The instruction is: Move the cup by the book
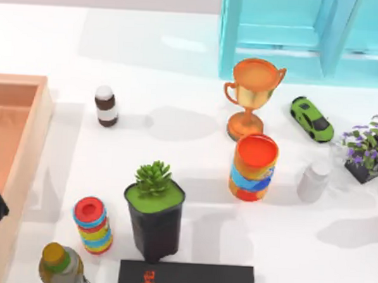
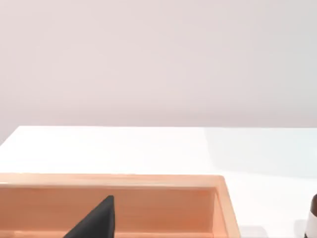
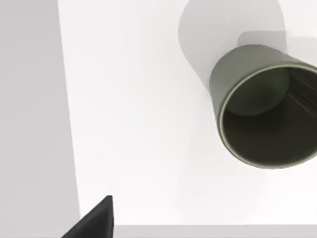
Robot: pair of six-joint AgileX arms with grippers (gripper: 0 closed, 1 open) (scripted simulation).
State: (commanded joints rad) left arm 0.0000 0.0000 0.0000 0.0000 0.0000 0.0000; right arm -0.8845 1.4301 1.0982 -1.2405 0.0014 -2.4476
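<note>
Cup (image 3: pixel 267 109), olive green, is seen on the white table (image 3: pixel 138 124) near the right gripper (image 3: pixel 94 220). Book (image 1: pixel 187 278) lies just beside the plant pot (image 1: pixel 154 219). The left gripper (image 2: pixel 96 218) is held over the wooden tray (image 2: pixel 220 198). Whether either gripper's fingers are apart or together cannot be told.

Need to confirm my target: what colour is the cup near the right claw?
Dull olive-grey, inside and out; the cup shows best in the right wrist view.
</note>
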